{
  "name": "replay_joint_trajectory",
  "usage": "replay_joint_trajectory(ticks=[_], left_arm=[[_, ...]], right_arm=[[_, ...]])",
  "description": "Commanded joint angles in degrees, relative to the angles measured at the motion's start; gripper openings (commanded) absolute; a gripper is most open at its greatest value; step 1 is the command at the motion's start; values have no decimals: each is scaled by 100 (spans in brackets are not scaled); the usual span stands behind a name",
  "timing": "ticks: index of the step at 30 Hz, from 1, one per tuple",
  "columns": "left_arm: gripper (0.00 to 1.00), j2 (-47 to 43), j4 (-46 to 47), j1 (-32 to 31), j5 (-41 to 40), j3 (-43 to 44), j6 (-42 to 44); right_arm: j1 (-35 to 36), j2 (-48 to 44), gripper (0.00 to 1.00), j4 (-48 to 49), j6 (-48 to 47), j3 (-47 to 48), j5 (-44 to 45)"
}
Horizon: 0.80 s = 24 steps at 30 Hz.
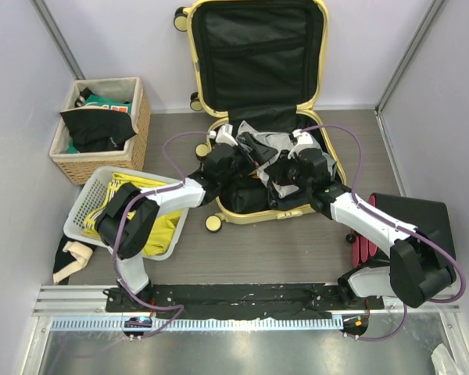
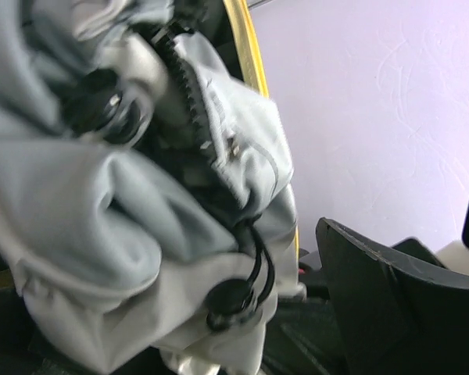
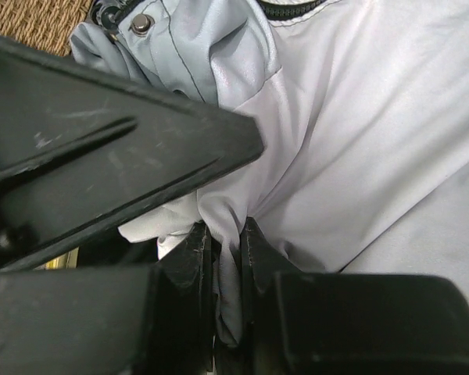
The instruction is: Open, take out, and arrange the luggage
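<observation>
1. Top external: the luggage point(image 1: 258, 58) sits open at the far middle of the tabletop point(image 1: 297, 250). Its lid is propped up against the back wall with the black lining showing, and its base lies flat and full of clothes, so both arms can reach in from the near side
2. Both arms stretch into the base side by side, meeting over a crumpled grey garment point(image 1: 259, 150) on top of the pile. It is the topmost item, so it looks like the 1st to come out
3. Right wrist: the right tool point(image 3: 225, 234) is clamped on a thin fold of the grey garment, jaws almost together with cloth pinched between them. Pinching a raised fold gives a hold without digging into the layers below
4. The left tool point(image 1: 233, 160) has its jaws wide apart and holds nothing. In the left wrist view the garment's black zipper and drawcord toggle point(image 2: 230, 301) sit just beside 1 finger point(image 2: 391, 305). It is probably lined up for a 2nd hold so the bulky cloth lifts spread between 2 points
5. Judged stage: opening is done, taking out is under way, arranging has not started
6. A wicker basket point(image 1: 70, 164) at far left holds black and green cloth, a white plastic basket point(image 1: 90, 195) by the left arm holds a yellow garment point(image 1: 141, 187), and a black hard case point(image 1: 422, 215) sits by the right arm. These are likely drop spots, though I cannot tell which is meant
7. Risk: the thin pinch may slip, and the cord or zipper may snag the clothes beneath
</observation>
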Motion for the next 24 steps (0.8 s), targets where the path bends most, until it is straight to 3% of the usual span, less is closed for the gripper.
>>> replay_joint_trajectory(ticks=[1, 5, 8, 9, 10, 12, 13, 14, 15, 17, 18, 19, 21, 24], left_arm=[[100, 321, 240, -137, 377, 605, -84], [93, 549, 56, -137, 509, 946, -75], [71, 681, -217, -137, 720, 1193, 92], [69, 699, -253, -119, 738, 1194, 144], [55, 647, -270, -119, 730, 1177, 180], [38, 550, -306, -67, 721, 1071, 311], [20, 411, -349, -32, 747, 1036, 347], [10, 322, -376, 56, 851, 1001, 391], [0, 243, -428, 100, 922, 922, 452], [0, -133, -735, 275, 1167, 860, 689], [0, -301, -884, 337, 1247, 764, 786], [0, -442, -1225, 407, 1335, 720, 1004], [0, -932, -1587, 636, 1676, 597, 1164], [0, -1618, -2273, 1022, 2221, 272, 1427]], right_arm=[[40, -280, 1, 417, 30, 149, -49], [49, -324, 1, 364, -49, 140, -67], [66, -332, 1, 320, -93, 140, -93], [67, -341, 1, 328, -102, 140, -93], [67, -367, 1, 311, -119, 140, -93], [67, -385, 2, 276, -189, 166, -172], [67, -403, 4, 197, -224, 210, -190], [75, -429, 7, 144, -312, 236, -225], [67, -447, 22, 92, -365, 289, -321], [67, -525, 43, -207, -523, 516, -400], [67, -552, 64, -399, -663, 596, -409], [67, -587, 74, -462, -751, 675, -436], [49, -640, 88, -646, -1005, 956, -453], [31, -562, 93, -1051, -1173, 1334, -471]])
